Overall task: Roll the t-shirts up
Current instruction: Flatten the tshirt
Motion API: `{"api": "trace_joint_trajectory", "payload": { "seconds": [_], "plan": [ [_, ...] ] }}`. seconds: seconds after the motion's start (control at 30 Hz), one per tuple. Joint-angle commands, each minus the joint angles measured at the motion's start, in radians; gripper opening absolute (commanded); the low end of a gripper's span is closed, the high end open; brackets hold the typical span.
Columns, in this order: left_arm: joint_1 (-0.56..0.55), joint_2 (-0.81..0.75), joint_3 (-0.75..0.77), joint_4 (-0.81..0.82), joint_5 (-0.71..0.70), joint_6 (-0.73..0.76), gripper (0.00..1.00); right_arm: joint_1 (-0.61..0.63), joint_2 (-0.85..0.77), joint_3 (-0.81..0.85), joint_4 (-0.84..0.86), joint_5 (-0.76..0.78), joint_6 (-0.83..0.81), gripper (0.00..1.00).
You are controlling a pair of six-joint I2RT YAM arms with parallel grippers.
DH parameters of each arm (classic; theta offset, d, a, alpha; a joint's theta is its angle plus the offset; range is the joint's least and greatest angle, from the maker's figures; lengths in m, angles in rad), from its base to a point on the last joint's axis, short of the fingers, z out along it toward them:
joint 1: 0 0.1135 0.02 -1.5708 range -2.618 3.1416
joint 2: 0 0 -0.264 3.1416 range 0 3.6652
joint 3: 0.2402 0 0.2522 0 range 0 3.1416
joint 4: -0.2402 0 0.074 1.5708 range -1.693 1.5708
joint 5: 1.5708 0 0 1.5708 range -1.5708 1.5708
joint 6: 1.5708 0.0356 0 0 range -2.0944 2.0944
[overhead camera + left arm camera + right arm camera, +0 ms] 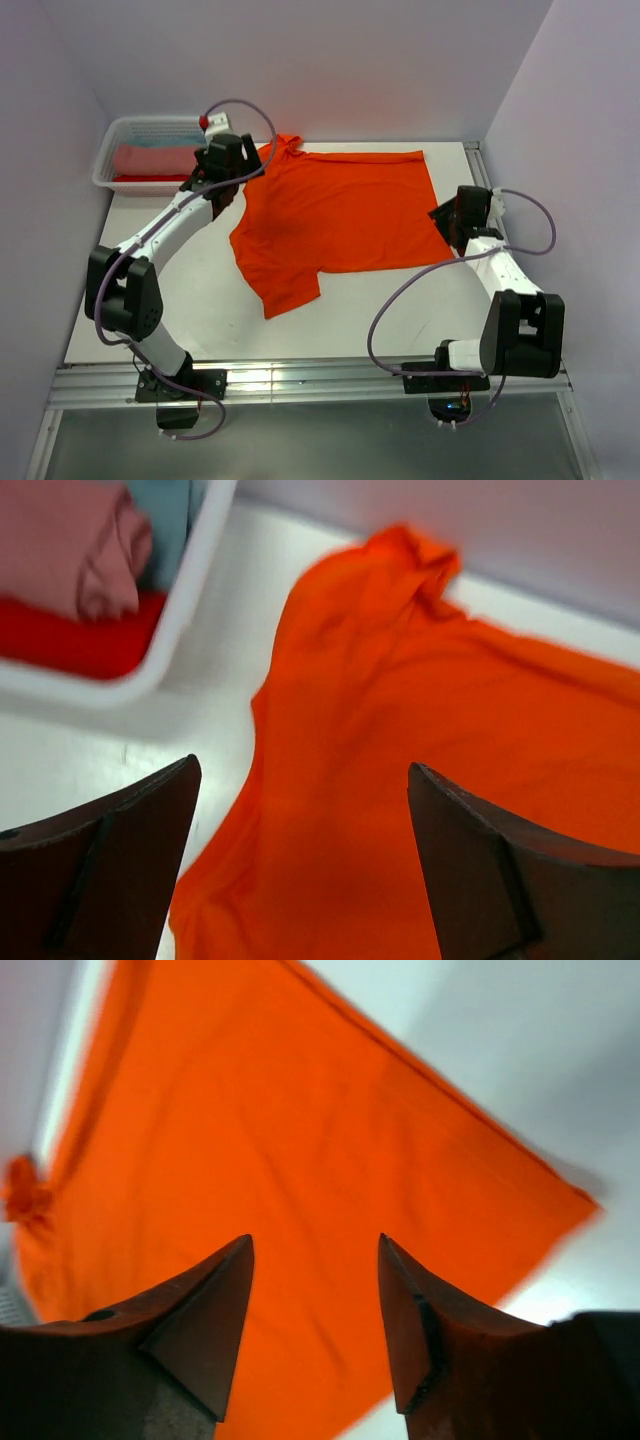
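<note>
You see orange t-shirt (340, 215) flat on desk (200, 300), long way running side to side. Your left fingers (120, 860) by its collar end, right fingers (190, 1330) by its hem end. Both pairs apart, holding nothing.

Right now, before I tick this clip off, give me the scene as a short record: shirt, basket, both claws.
shirt: bright orange short-sleeved cloth t-shirt, spread out on the white table, not rolled
basket: white plastic lattice basket, far left corner; holds a salmon-pink roll, light blue cloth, red cloth
left claw: open, empty, at the shirt's collar end beside the basket
right claw: open, empty, at the shirt's hem end
</note>
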Motion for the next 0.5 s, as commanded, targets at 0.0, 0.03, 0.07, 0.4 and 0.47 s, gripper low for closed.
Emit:
{"api": "trace_joint_trajectory", "payload": {
  "seconds": [0.0, 0.03, 0.07, 0.4, 0.47],
  "plan": [
    [0.017, -0.001, -0.123, -0.034, 0.041, -0.115, 0.89, -0.021, -0.062, -0.068, -0.049, 0.058, 0.017, 0.61],
    [0.026, -0.003, -0.14, -0.034, 0.047, -0.125, 0.88, -0.024, -0.068, -0.082, -0.046, 0.055, 0.014, 0.62],
    [0.03, -0.006, -0.157, -0.033, 0.049, -0.14, 0.88, -0.027, -0.07, -0.103, -0.036, 0.057, 0.014, 0.62],
    [0.053, -0.081, -0.388, 0.127, 0.1, -0.171, 0.88, -0.039, 0.053, -0.116, -0.111, 0.174, 0.123, 0.6],
    [0.067, -0.084, -0.408, 0.169, 0.127, -0.178, 0.88, -0.043, 0.057, -0.131, -0.097, 0.178, 0.13, 0.6]
  ]
}}
